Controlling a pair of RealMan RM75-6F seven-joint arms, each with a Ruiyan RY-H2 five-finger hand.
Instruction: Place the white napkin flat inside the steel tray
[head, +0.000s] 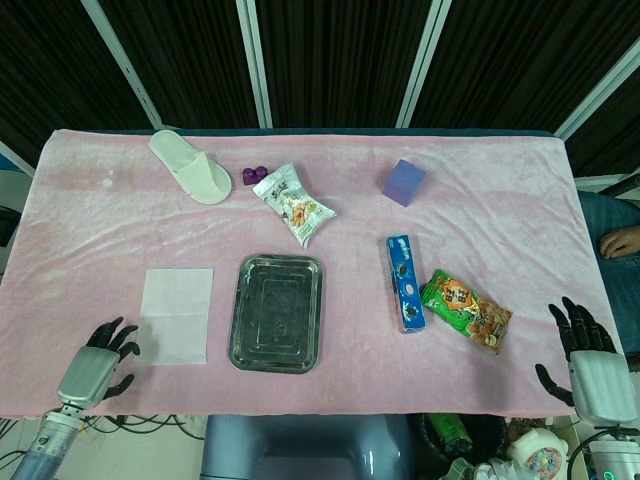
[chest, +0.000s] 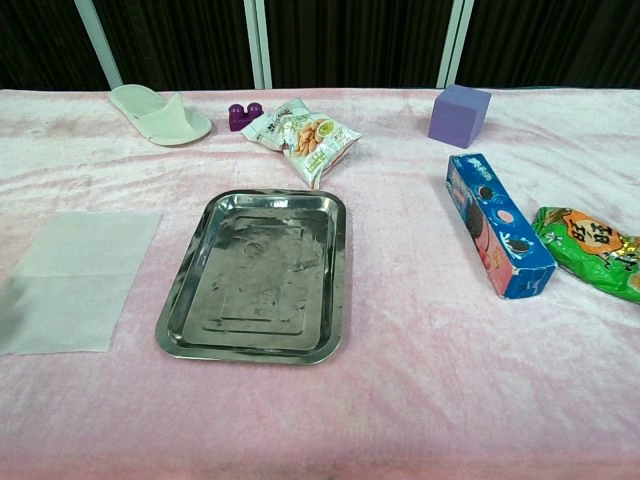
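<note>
The white napkin (head: 177, 315) (chest: 80, 279) lies flat on the pink cloth, just left of the steel tray (head: 243, 345) (chest: 184, 319), which holds nothing. My left hand (head: 97, 366) is down at the table's front edge, a little left of the napkin's near corner, fingers spread and holding nothing. Only a dark blur of it shows at the left edge of the chest view. My right hand (head: 589, 366) is at the front right corner, fingers apart, far from both objects.
A white slipper (head: 190, 167), a purple toy (head: 255, 175) and a snack bag (head: 293, 205) lie at the back. A purple cube (head: 404, 183), a blue biscuit box (head: 404, 283) and a green snack bag (head: 466, 311) lie right of the tray.
</note>
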